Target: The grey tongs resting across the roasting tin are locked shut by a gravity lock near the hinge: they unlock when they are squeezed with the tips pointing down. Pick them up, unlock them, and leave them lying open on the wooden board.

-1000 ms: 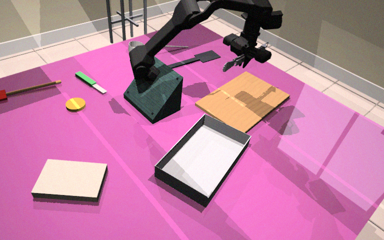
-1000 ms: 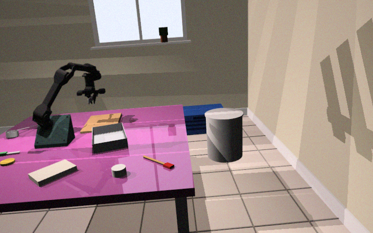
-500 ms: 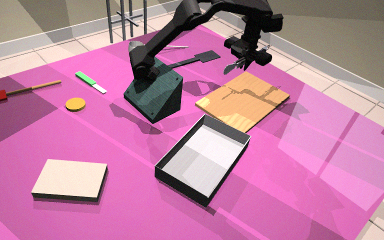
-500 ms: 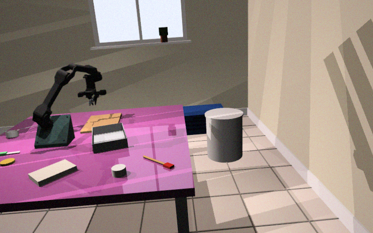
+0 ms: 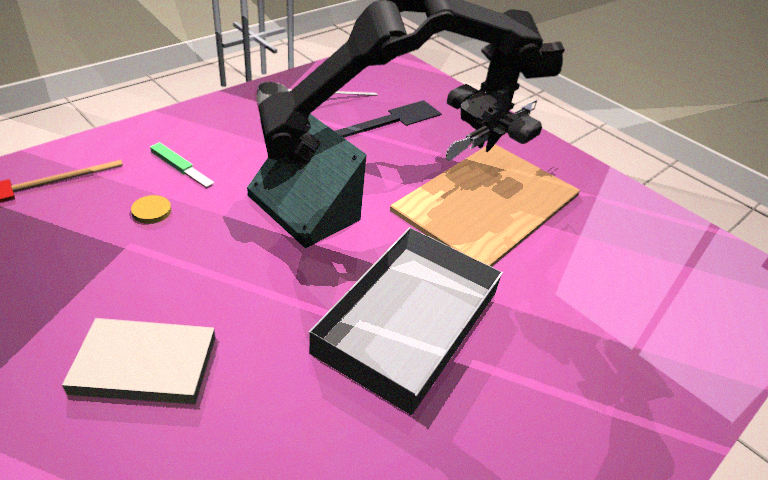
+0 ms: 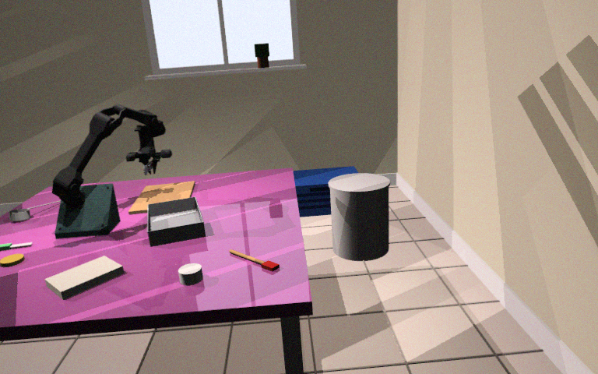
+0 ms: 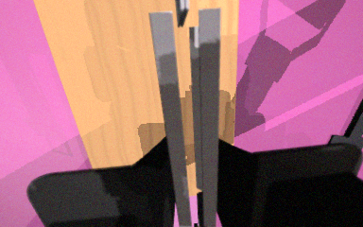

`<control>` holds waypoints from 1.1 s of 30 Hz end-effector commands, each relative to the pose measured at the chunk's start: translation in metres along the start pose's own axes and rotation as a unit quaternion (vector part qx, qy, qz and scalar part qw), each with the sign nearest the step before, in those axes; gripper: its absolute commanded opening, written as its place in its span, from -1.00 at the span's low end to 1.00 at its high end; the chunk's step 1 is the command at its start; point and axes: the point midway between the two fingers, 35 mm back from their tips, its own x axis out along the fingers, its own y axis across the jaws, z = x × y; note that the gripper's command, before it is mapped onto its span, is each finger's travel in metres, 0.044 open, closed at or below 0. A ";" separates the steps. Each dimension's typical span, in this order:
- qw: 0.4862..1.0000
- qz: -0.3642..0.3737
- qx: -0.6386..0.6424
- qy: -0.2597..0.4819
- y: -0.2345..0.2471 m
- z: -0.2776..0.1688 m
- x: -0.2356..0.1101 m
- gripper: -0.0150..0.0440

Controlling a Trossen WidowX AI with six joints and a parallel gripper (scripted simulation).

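Gripping tongs in end effector, above board.

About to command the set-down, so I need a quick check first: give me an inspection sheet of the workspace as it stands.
Surface: pink table top, sun patches and shadows across it.
Job's things: grey tongs in the air over the wooden board, arms close together in the wrist view; roasting tin holds nothing.
Clutter: black spatula, green-handled tool, orange disc, red-headed wooden tool, beige block, small cylinder.
Gripper: gripper shut on the tongs.
Cables: nothing seen.
Surroundings: grey bin, blue crate, window.
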 end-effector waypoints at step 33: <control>1.000 0.001 -0.003 -0.003 -0.002 0.003 0.059 -1.00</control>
